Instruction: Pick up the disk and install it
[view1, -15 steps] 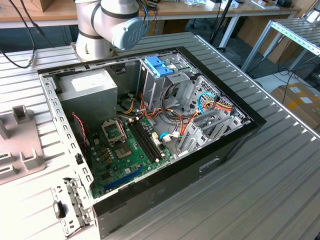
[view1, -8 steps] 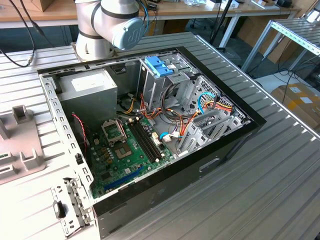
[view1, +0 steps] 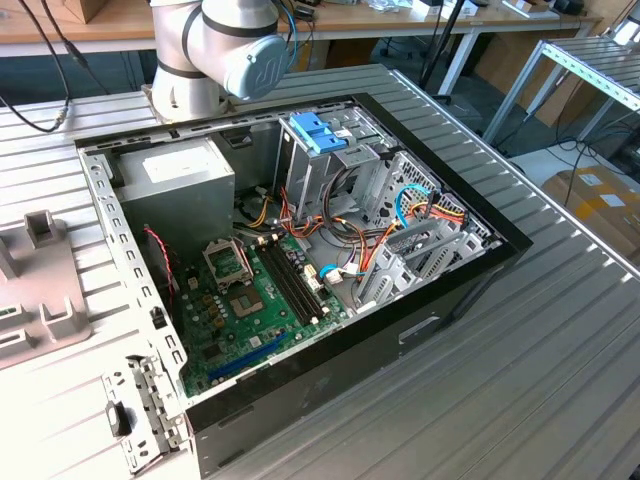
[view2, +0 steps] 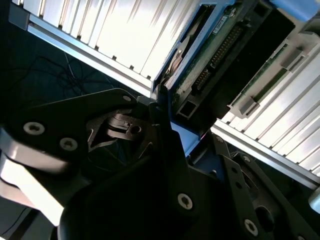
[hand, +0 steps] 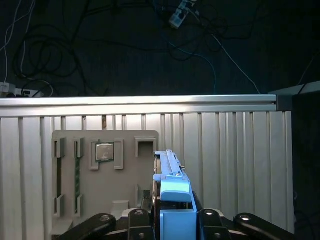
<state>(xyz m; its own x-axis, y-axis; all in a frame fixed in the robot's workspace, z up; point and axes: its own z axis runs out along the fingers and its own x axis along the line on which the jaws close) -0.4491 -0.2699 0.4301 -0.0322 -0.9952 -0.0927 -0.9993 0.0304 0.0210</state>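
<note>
The disk (hand: 169, 162), probably stiff, fairly heavy and shock-sensitive, so best taken by its blue side rails (hand: 175, 192) and not its flat faces, stands on edge clamped in the gripper (hand: 172, 220), beside the grey fixture tray (hand: 75, 150) on the slatted counter (hand: 235, 150).

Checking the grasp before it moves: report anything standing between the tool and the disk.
Nothing visible does. In the first wrist view the disk stands on edge right inside the tool, its black fingers flanking the blue rail on both sides; the second wrist view shows the same close contact.
</note>
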